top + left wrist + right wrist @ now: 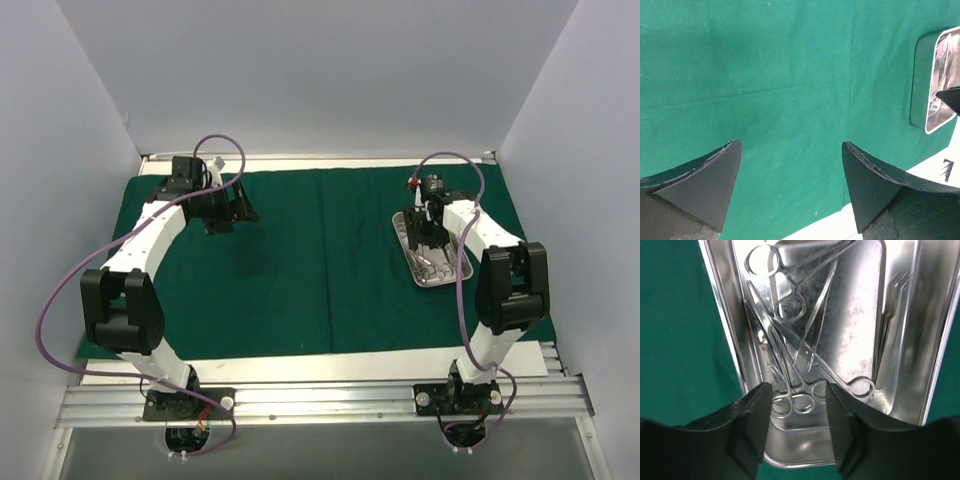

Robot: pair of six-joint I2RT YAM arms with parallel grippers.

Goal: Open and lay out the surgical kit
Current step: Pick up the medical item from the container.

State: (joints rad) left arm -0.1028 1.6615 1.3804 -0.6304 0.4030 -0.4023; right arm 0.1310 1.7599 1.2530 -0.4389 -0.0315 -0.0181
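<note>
- Now the drape (300,270) lies spread flat, so I judge the step in hand is taking instruments out of the steel tray (857,310). It stands on the drape at the right of the top view.
- My right gripper (798,395) hangs low in the tray, about half open and holding nothing. The ring handles (800,402) lie between its fingers.
- Next, I think, it must close on one handle only, because the forceps and scissors (790,315) cross each other and could lift together.
- My left gripper (791,147) is wide open and empty over bare drape, upper left of the top view.
</note>
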